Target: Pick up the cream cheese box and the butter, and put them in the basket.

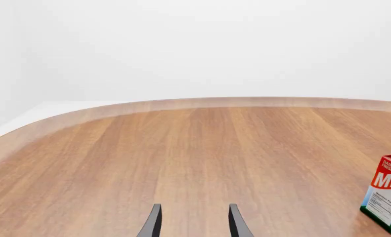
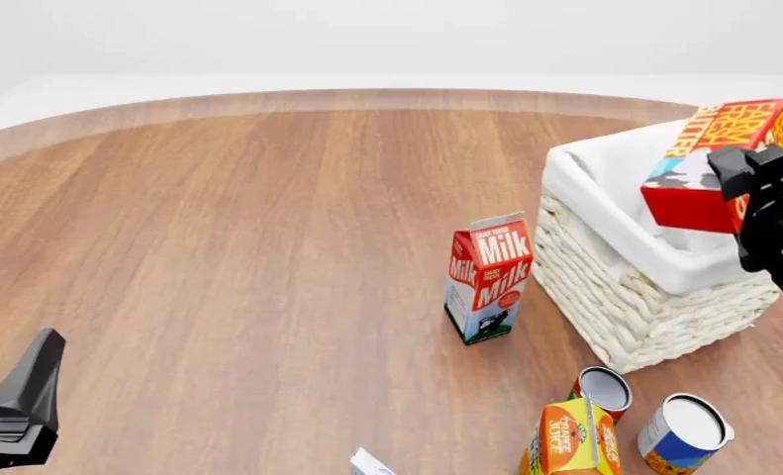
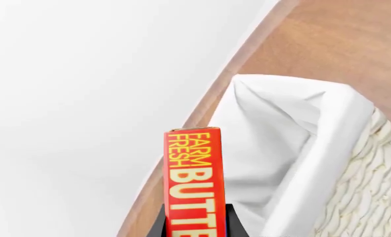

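My right gripper (image 2: 750,180) is shut on the butter (image 2: 711,158), a red and orange carton with yellow lettering, and holds it tilted above the right side of the basket (image 2: 629,297). In the right wrist view the butter (image 3: 190,177) stands between the gripper's (image 3: 195,224) fingers, with the basket's white liner (image 3: 281,138) beyond it. Only a pale corner of the cream cheese box (image 2: 370,463) shows at the front view's bottom edge. My left gripper (image 2: 30,384) is at the front left, open and empty (image 1: 194,222), over bare table.
A red-white milk carton (image 2: 488,277) stands left of the basket and shows in the left wrist view (image 1: 388,197). An orange juice carton (image 2: 569,440) and two cans (image 2: 604,390) (image 2: 684,432) stand in front of the basket. The table's curved far edge (image 2: 364,99) runs across the back.
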Available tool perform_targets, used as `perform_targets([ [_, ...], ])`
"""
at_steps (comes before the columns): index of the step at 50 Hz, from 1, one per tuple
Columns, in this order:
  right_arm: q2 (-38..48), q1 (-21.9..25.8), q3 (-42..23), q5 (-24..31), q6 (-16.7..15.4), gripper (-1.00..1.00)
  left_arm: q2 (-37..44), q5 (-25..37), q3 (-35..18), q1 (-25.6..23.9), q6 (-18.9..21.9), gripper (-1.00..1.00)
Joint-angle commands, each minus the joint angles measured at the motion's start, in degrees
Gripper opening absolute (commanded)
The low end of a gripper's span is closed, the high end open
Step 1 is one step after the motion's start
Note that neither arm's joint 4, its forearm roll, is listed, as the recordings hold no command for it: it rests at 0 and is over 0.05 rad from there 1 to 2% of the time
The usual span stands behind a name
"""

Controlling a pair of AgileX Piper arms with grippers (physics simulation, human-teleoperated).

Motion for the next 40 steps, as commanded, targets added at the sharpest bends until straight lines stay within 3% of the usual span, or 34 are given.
perform_targets([
  [1, -0.74, -0.13, -0.26, -0.83, 1.63, -1.0, 0.0, 0.0, 0.0, 0.0, 0.0, 1.0],
  [15, 3.89, 0.47, -1.21, -4.16, 1.65, -1.0, 0.0, 0.0, 0.0, 0.0, 0.0, 1.0],
  [40, 4.41, -0.42, -1.04, -4.02, 1.61, -1.0, 0.0, 0.0, 0.0, 0.0, 0.0, 1.0],
])
